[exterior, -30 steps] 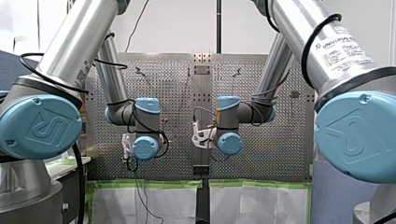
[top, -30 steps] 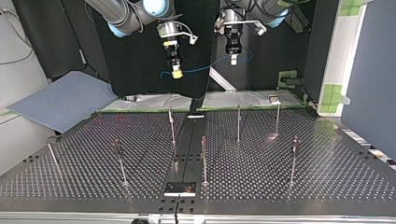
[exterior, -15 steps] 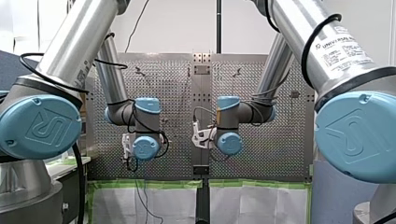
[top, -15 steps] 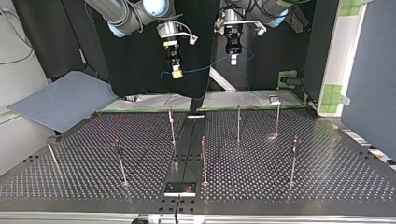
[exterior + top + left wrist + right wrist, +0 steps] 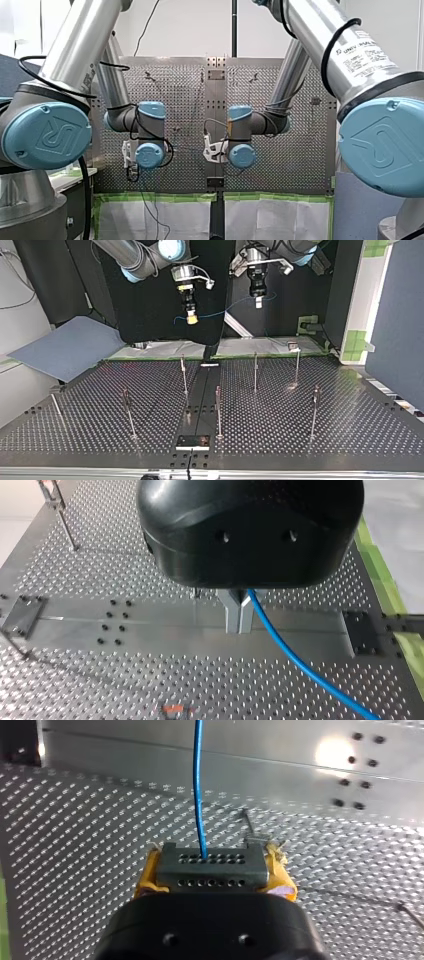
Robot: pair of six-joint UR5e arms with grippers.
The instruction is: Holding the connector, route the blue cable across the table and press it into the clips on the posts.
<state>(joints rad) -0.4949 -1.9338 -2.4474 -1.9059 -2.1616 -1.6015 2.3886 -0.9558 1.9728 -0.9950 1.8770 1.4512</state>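
Clearance is generous: in the top view both grippers hang high over the far edge of the perforated table [image 5: 350, 430], the edge lined with green tape [image 5: 165, 358]. They are well above the thin posts [image 5: 255, 371] that stand well apart across the table, with small clips [image 5: 293, 346] at their tips. Writing is scarce: a white label [image 5: 364, 49] on my right arm's tube begins "UNIVERSAL", the rest too small to read, and the blue joint caps [image 5: 47, 136] bear an embossed UR mark. My right gripper [image 5: 212, 862] pinches the dark connector [image 5: 210, 872] between its yellow pads [image 5: 144, 881]. The connector's long axis lies across from pad to pad, and its holed face is turned toward my wrist camera. The blue cable [image 5: 220, 314] leaves that face and hangs slack through the air to my left gripper [image 5: 239, 617], whose metal fingers [image 5: 232, 615] are closed on it, then runs on past them.
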